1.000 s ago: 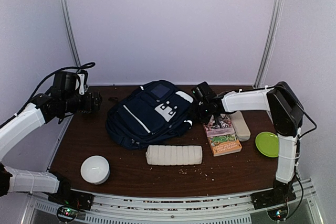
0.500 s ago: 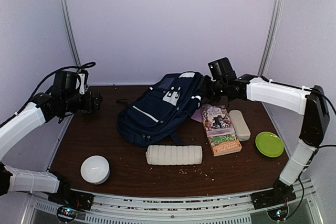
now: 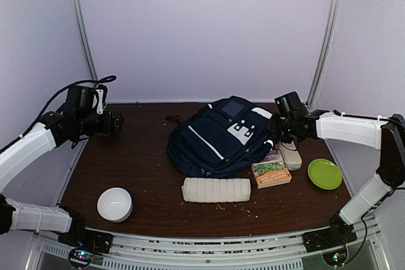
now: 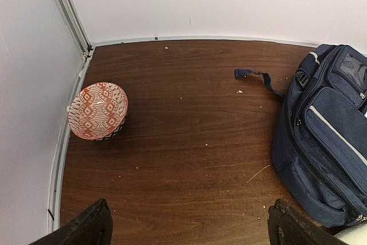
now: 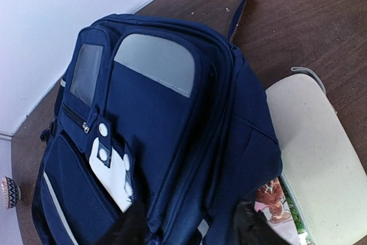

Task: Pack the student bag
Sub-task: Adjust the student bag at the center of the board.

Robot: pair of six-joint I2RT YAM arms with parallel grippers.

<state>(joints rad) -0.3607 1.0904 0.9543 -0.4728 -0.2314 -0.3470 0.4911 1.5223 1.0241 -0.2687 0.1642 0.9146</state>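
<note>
I am looking at the dark wooden table (image 3: 145, 175). The student bag (image 3: 218, 140) is lying flat, right of centre toward the back, pockets facing up and its right edge overlapping a book (image 3: 271, 172). A white ribbed pouch (image 3: 216, 190) is lying just in front of it. The right gripper (image 5: 191, 225) is hovering at the bag's right edge, fingers partly apart; I cannot tell whether they touch the fabric. The left gripper (image 4: 189, 225) is hanging spread wide and holding nothing.

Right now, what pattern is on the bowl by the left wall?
Orange-and-white diamonds on the bowl, clearest in the left wrist view.
</note>
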